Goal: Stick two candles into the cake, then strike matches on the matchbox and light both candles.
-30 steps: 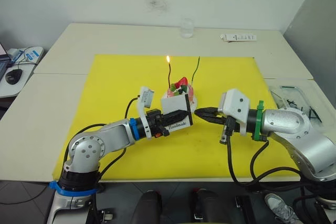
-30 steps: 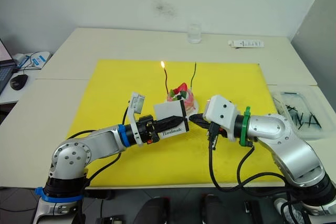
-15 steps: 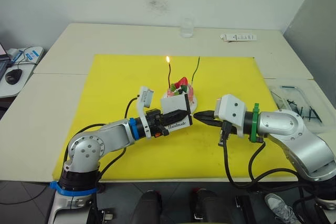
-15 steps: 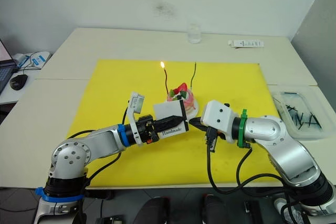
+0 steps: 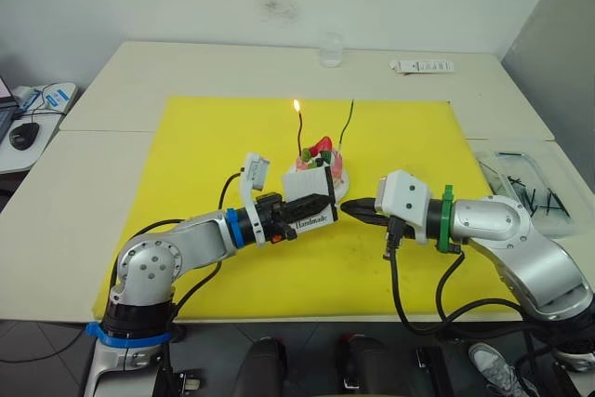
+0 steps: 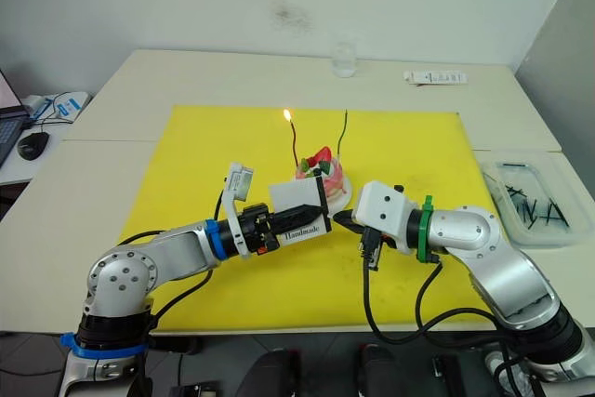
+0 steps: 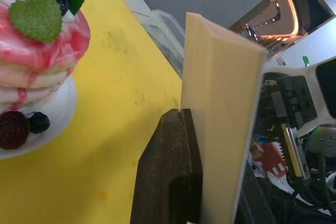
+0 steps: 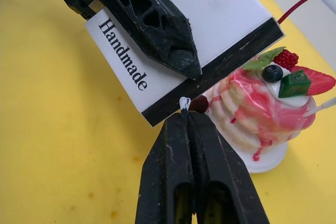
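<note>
In the left eye view, mid-frame, the left gripper (image 5: 314, 205) is clamped on the matchbox (image 5: 311, 199) just before the cake (image 5: 320, 169); the red candle (image 5: 299, 132) burns, the green candle (image 5: 347, 124) does not. In the right wrist view, the right gripper (image 8: 185, 109) is pinched closed on what seems a match (image 8: 184, 102), its tip at the matchbox's dark edge.

Both arms reach in toward the middle, bent at the elbows, and the two claws almost meet. The left claw (image 5: 314, 205) points to the right, and its black fingers (image 8: 157, 19) are squeezed tight on the matchbox (image 8: 178, 35). The right claw (image 5: 356, 213) points to the left. Its two fingers (image 8: 184, 171) are pressed together, pinching a match (image 8: 184, 102) whose white tip touches the box's dark edge.
</note>
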